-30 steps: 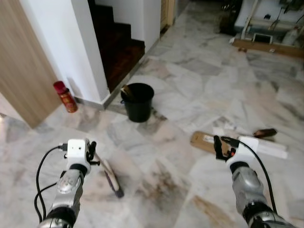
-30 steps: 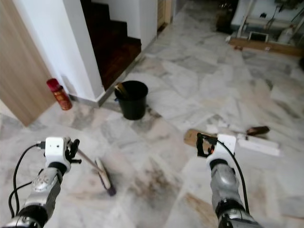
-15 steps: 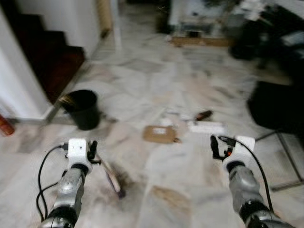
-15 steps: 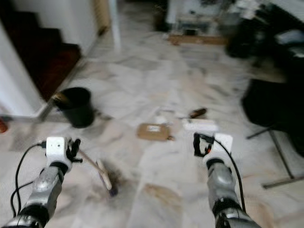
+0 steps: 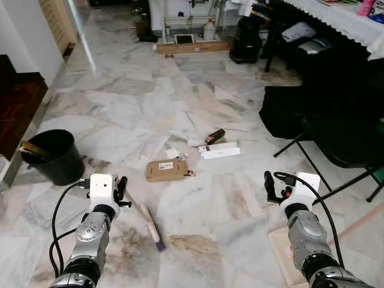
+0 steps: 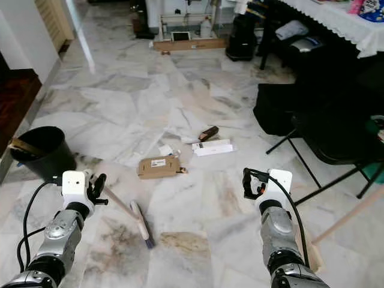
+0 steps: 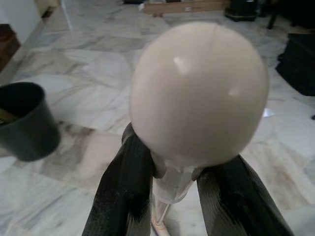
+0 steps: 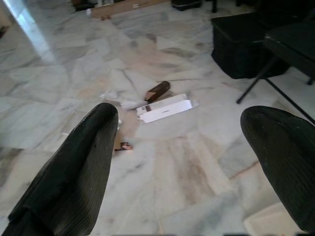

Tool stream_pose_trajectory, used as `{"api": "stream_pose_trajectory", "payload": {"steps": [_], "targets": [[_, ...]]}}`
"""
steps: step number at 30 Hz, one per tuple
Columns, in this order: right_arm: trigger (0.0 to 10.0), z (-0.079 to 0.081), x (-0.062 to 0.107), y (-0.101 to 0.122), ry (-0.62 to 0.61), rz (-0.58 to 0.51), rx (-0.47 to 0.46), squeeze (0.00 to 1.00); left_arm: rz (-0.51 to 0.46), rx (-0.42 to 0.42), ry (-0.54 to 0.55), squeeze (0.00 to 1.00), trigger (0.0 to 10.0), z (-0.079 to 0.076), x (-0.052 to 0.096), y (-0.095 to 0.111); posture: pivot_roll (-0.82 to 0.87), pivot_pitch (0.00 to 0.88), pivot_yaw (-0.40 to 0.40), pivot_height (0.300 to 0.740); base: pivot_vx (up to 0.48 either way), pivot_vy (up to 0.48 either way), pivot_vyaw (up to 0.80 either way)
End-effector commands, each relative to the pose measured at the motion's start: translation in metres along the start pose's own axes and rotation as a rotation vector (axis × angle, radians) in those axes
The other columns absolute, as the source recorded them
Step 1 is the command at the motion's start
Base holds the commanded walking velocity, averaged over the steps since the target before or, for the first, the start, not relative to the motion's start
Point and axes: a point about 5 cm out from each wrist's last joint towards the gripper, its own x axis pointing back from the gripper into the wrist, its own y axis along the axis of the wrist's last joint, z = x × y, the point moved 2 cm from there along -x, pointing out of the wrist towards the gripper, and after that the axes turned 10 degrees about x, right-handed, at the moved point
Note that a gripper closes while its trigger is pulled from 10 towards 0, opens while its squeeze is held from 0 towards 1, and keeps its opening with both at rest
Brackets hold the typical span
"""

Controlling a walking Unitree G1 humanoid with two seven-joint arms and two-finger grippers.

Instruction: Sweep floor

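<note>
You are early in the job, by my reading: the litter sits unswept on the marble floor (image 5: 240, 210). A cardboard box (image 5: 165, 170), a white carton (image 5: 219, 150), a small brown piece (image 5: 215, 135) and scraps of paper (image 5: 173, 153) lie in a loose group ahead of you, none gathered.

Your left gripper (image 7: 172, 206) has its fingers (image 7: 123, 191) pinching the broom (image 5: 151, 223) just under its rounded handle cap; the brush head rests on the floor near your left side, short of the box.

Your right gripper (image 8: 192, 167) hovers with fingers (image 8: 74, 172) spread wide, holding nothing.

The black bin (image 5: 53, 156) stands well left of the litter, with a brownish item leaning at its rim; the rest of its contents you cannot make out.
</note>
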Motion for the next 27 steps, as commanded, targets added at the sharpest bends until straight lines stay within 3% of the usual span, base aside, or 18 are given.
{"api": "stream_pose_trajectory", "payload": {"steps": [1, 5, 27], "targets": [[10.0, 0.0027, -0.0014, 0.0015, 0.005, 0.000, -0.007, 0.00, 0.007, -0.011, 0.014, 0.00, 10.0, 0.0038, 0.0009, -0.0007, -0.02, 0.007, 0.028, 0.740, 0.000, 0.000, 0.00], [10.0, 0.0045, -0.0018, 0.0007, 0.015, 0.011, 0.004, 0.00, 0.009, -0.015, 0.016, 0.00, 10.0, 0.0039, 0.0012, -0.0013, -0.02, 0.008, 0.028, 0.740, 0.000, -0.378, -0.51], [10.0, -0.0007, 0.0004, -0.0025, -0.007, 0.021, 0.030, 0.00, 0.011, -0.016, 0.021, 0.00, 10.0, 0.0043, 0.0006, -0.0010, -0.03, 0.033, 0.031, 0.740, 0.000, -0.480, 0.00]]}}
